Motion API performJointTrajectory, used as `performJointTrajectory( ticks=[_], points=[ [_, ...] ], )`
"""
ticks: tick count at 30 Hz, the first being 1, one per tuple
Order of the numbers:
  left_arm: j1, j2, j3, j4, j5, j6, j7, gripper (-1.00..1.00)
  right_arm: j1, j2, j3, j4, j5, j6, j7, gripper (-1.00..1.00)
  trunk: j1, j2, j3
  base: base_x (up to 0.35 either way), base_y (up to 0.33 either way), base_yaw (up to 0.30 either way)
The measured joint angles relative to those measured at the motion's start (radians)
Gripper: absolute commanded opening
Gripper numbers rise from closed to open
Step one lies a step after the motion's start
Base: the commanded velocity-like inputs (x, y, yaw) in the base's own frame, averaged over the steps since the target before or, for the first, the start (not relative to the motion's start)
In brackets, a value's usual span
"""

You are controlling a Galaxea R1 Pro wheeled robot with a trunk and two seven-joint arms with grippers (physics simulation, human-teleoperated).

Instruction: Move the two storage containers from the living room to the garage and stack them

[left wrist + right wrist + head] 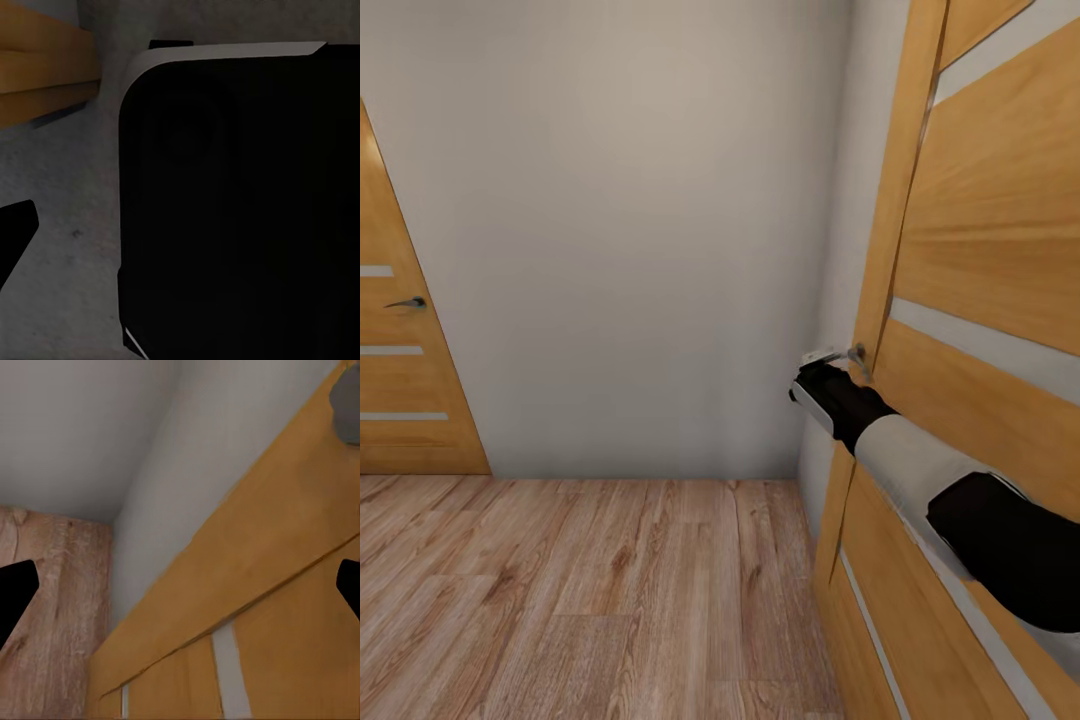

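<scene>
Right gripper [838,362] at the metal handle [852,356] of a wooden door [980,300]; its fingertips [15,592] stand wide apart in the right wrist view, jaws released. Left jaw state cannot be told. Light plank floor [580,590], grey wall [630,220], second door [400,360] beyond.

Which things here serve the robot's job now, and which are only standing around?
For the job: right gripper, open, at the handle of the near door, likely its way onward.
Just there: far door, grey wall, wood floor.
</scene>
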Motion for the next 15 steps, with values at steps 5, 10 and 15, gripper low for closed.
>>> performJointTrajectory(
  ticks=[5,10,15],
  points=[
    [0.0,0.0,0.001,0.0,0.0,0.0,0.0,1.0,0.0,0.041,-0.003,0.0,0.001,-0.002,0.0,1.0,0.0,0.0,0.0,0.0,0.0,0.0],
    [0.0,0.0,0.0,-0.001,0.0,0.0,-0.001,1.0,0.0,0.069,-0.005,0.084,-0.006,-0.068,0.005,1.0,0.0,0.0,0.0,0.0,0.0,0.0],
    [0.0,0.0,0.001,0.0,0.0,0.0,-0.001,1.0,0.0,0.107,-0.008,0.198,-0.023,-0.132,0.011,1.0,0.0,0.0,0.0,0.0,0.0,0.0]
  ],
)
